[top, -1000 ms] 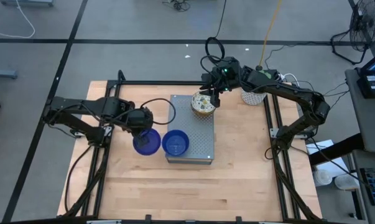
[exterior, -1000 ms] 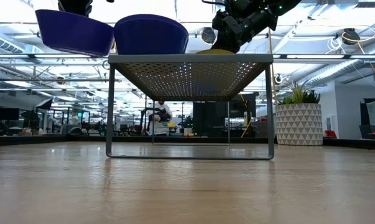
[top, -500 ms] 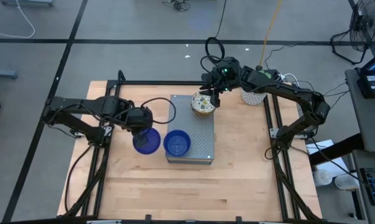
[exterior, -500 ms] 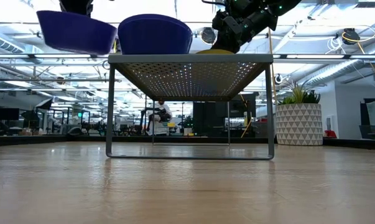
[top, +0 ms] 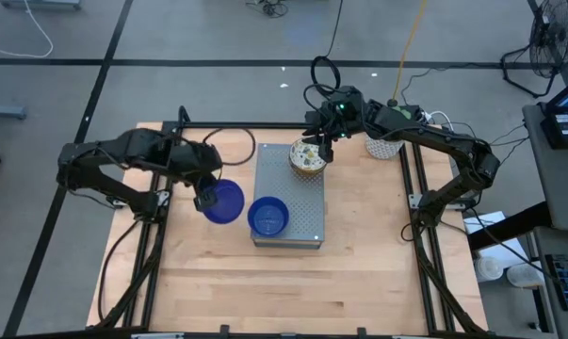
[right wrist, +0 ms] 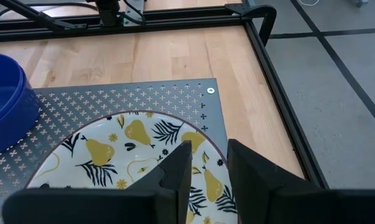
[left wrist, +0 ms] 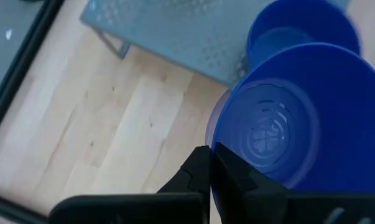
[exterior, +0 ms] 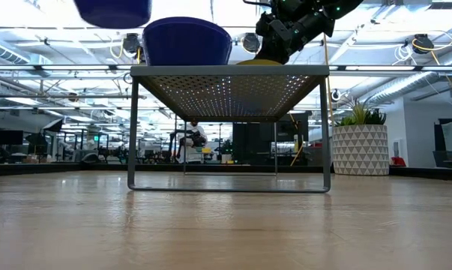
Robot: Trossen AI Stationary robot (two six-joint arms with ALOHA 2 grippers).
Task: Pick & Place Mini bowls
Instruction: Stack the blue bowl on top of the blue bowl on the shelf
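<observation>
A glossy blue mini bowl (top: 227,201) hangs in my left gripper (top: 206,200) left of the perforated metal stand (top: 293,193); the low view shows this blue bowl (exterior: 113,10) above the stand's top. A second blue bowl (top: 267,216) rests on the stand's near left part. A cream bowl with a pear and leaf pattern (top: 306,158) sits on the stand's far part. My right gripper (right wrist: 209,171) is open, with one finger inside that cream bowl's rim (right wrist: 219,154) and one outside. No other mini bowls show. My left gripper (left wrist: 210,165) pinches the blue bowl's rim (left wrist: 219,146) on the bowl's left side between its two shut fingers. It comes from the table's left, slanting down. The bowl is lifted clear of table and stand, and its hollow shows in the wrist view.
A white patterned pot with a green plant (top: 384,146) stands at the table's far right, close to my right arm. The stand is a raised shelf on thin legs (exterior: 134,131). Bare wood lies on the near half of the table (top: 293,282). Black frame rails run along both sides.
My left gripper has risen with the blue bowl and moved a little toward the far edge. The bowl, earlier level with the stand's top, is now lifted above it. My right arm has kept still.
</observation>
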